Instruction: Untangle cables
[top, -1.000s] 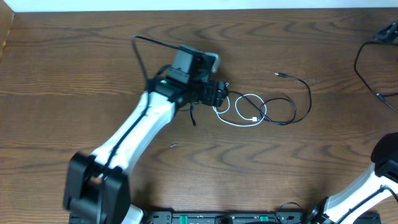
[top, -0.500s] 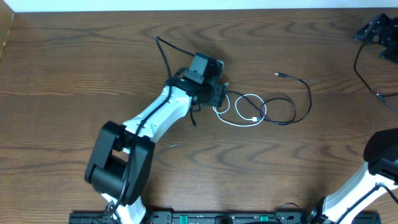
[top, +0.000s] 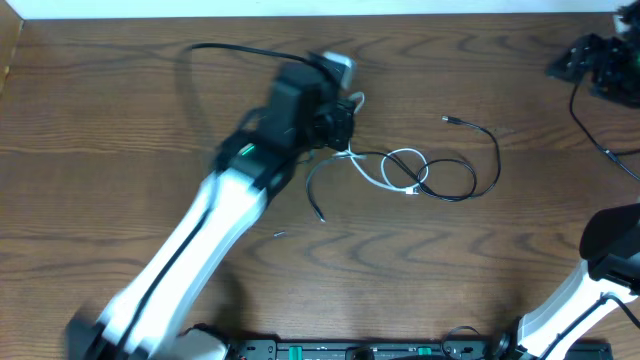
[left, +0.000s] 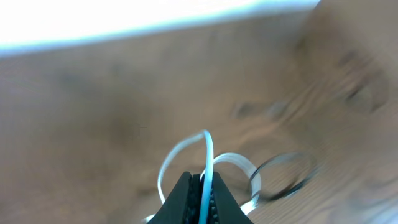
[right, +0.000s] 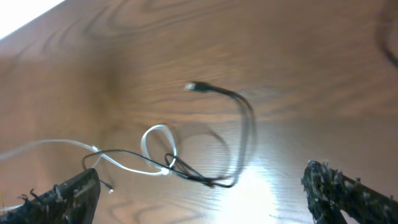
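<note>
Now the untangling is at the pull-apart step: the left gripper (left: 202, 186) is clenched on the white cable (left: 207, 155), which stands up in a narrow loop just ahead of the closed fingertips, and the arm is blurred with motion in the overhead view. The white cable runs from that grip, in the far middle of the table (top: 100, 120), back to a small coil that crosses the black cable (top: 497, 165). The black cable arcs toward the right side, with one plug end pointing left. Its other end (top: 320, 215) lies loose toward the near edge. The right gripper (right: 200, 171) hangs spread wide and holding nothing, above the far right corner, well apart from the knot. The next move probably calls for a steady draw away from the coil so the white strand slides out of the black loops rather than dragging them along. The free arm may need to pin the black cable. Compared with a second ago, the left jaws have closed, the gripper has shifted toward the far edge, the white coil has shrunk, and the loose black end has swung outward.
</note>
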